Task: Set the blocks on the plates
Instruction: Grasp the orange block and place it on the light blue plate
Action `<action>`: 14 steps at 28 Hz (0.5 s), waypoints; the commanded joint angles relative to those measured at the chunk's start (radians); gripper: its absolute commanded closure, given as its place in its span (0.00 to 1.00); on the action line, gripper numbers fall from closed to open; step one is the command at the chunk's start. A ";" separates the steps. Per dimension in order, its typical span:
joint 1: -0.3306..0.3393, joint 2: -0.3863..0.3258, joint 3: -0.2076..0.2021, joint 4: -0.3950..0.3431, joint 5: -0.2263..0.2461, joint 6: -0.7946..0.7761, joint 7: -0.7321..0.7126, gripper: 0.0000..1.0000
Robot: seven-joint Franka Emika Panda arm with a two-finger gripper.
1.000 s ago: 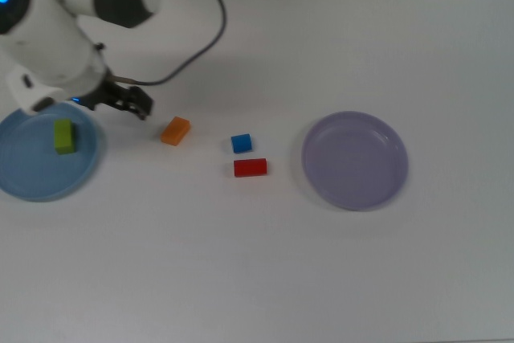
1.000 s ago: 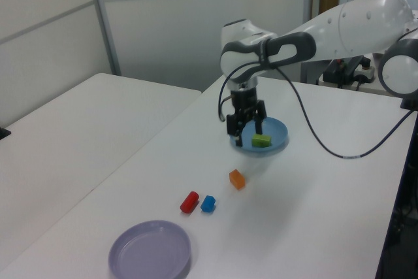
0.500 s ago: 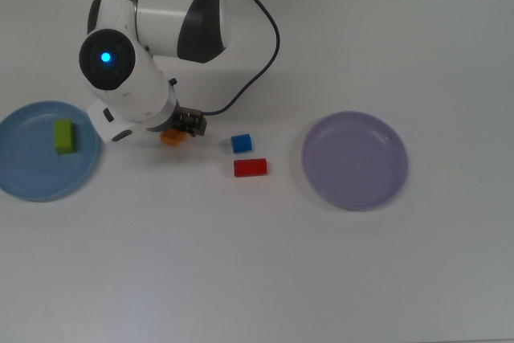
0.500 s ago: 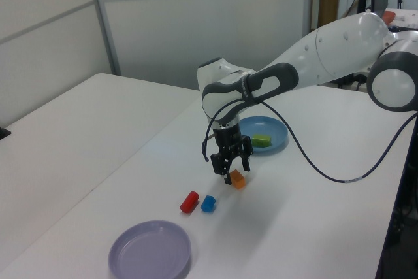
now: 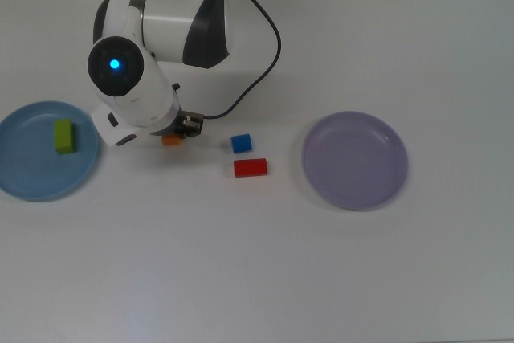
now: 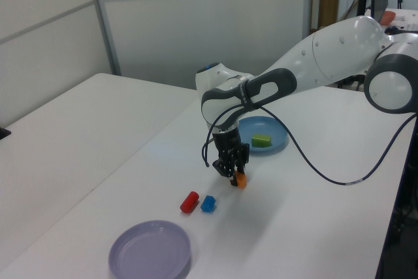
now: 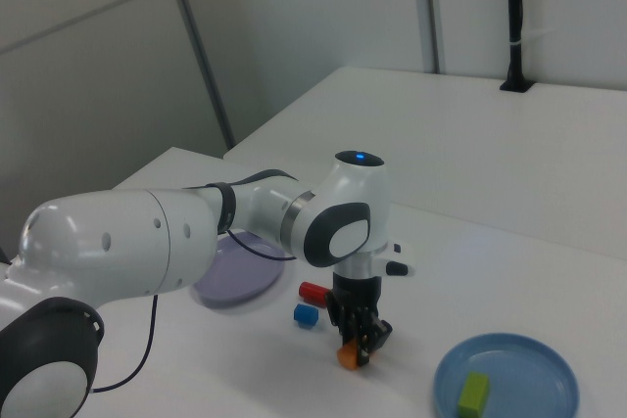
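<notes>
Orange block (image 6: 241, 180) sits on the white table (image 5: 257, 263), at nine o'clock from the blue block (image 5: 241, 143) in the top view, pinched in the gripper (image 6: 234, 176), probably for lifting to a plate. Lime-green block (image 5: 63, 136) already lies on the light blue plate (image 5: 32, 186); the lavender plate (image 5: 354, 161) holds nothing. Arm reaches straight down, wrist vertical.

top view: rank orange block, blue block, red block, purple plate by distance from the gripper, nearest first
1. Orange block: at the gripper, partly under it.
2. Blue block: toward the top view's right.
3. Red block: just beyond and below the blue one.
4. Purple plate: far at the top view's right.
</notes>
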 commanded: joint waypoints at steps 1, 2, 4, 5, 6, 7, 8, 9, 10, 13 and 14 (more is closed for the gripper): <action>-0.009 -0.070 -0.020 -0.013 -0.011 0.004 -0.041 1.00; -0.020 -0.079 -0.020 -0.006 -0.011 0.002 -0.055 1.00; -0.055 -0.094 -0.020 0.031 -0.012 0.000 -0.098 1.00; -0.063 -0.097 -0.020 0.036 -0.014 -0.001 -0.118 1.00; -0.070 -0.099 -0.020 0.040 -0.014 0.000 -0.141 1.00; -0.078 -0.099 -0.020 0.050 -0.015 0.003 -0.164 1.00; -0.089 -0.097 -0.022 0.059 -0.015 0.008 -0.184 1.00; -0.112 -0.096 -0.020 0.069 -0.020 0.014 -0.216 1.00; -0.125 -0.094 -0.022 0.073 -0.025 0.016 -0.228 1.00; -0.159 -0.091 -0.023 0.077 -0.044 0.065 -0.248 1.00; -0.167 -0.090 -0.023 0.077 -0.049 0.092 -0.253 1.00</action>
